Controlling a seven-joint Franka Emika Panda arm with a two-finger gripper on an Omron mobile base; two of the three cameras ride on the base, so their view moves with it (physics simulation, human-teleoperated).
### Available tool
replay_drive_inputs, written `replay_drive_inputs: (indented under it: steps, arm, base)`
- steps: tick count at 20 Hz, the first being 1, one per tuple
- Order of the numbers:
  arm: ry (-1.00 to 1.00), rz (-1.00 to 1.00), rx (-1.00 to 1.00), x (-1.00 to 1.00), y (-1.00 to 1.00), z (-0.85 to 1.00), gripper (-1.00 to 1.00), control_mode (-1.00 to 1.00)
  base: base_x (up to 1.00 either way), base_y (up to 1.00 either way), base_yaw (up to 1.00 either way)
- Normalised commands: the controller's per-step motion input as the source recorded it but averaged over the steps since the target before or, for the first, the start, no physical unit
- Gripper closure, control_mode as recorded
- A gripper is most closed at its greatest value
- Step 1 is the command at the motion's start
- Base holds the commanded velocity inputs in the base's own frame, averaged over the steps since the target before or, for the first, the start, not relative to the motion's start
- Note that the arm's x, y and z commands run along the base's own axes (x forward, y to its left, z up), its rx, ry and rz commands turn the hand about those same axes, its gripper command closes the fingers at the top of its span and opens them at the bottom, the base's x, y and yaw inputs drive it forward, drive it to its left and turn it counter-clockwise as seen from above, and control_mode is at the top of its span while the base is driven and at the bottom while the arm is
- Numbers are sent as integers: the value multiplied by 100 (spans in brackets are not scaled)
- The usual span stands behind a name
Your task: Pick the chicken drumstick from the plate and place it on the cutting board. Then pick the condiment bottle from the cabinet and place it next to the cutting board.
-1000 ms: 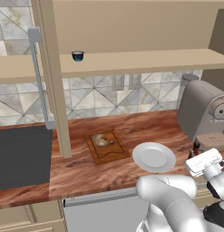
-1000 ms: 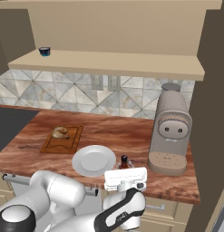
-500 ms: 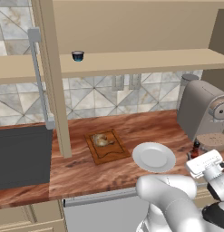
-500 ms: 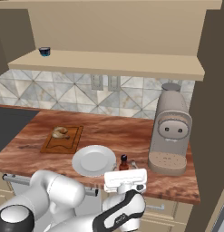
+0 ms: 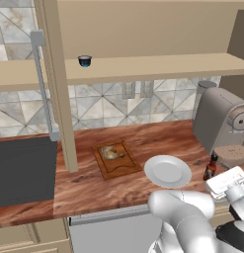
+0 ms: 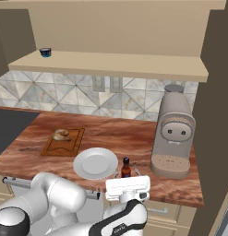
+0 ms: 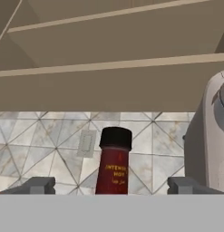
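We have not yet gripped the condiment bottle (image 6: 126, 168): our gripper (image 7: 111, 186) now stands wide with its fingertips (image 7: 38, 186) clear on both sides. The bottle stands upright on the countertop (image 6: 129, 133) between the plate (image 6: 95, 163) and the coffee machine (image 6: 174, 133), well apart from the cutting board (image 6: 64, 141) where the chicken drumstick (image 6: 61, 135) lies, so "next to" looks doubtful

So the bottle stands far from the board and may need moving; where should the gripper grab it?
Take the bottle around its straight red body below the black cap, coming level from the counter's front edge. It stands upright, and the open gripper already straddles it there.
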Motion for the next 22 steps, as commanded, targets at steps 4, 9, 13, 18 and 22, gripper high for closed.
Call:
replay_drive_inputs:
  steps: [4, 9, 13, 18, 22]
  arm:
    - [0, 0, 0, -29, 1, 37, -100, -100]
    - [0, -4, -6, -42, 9, 48, -100, -100]
    - [0, -6, -26, -56, 18, 33, -100, -100]
    - [0, -7, -38, -50, 23, 31, -100, -100]
    - [0, -9, -43, -48, 19, 43, -100, -100]
  base:
    - [0, 0, 0]
    - [0, 0, 0]
    - [0, 0, 0]
    - [0, 0, 0]
    - [0, 0, 0]
